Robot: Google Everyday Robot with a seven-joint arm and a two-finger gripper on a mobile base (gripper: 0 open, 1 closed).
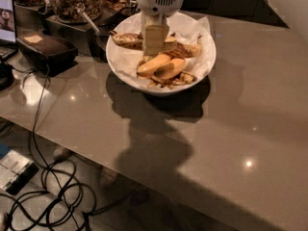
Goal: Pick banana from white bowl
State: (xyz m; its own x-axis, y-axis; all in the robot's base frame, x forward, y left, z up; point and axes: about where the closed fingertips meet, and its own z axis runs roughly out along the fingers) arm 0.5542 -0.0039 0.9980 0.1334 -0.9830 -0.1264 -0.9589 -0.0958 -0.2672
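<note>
The white bowl (204,69) is wide and glossy, lined with crumpled white paper, and stands at the back of the grey table. It holds several bananas: two smooth yellow ones (154,64) at the front and brown-spotted ones (126,39) behind. My gripper (155,42) hangs from the white wrist straight down into the bowl. Its tip is just above the rear end of the yellow bananas and partly hides the spotted ones.
Glass jars of nuts (72,1) with a spoon stand at the back left of the bowl. A black box (45,52) and a laptop edge (7,13) are at the left. Cables (53,186) lie on the floor below the grey table (240,129).
</note>
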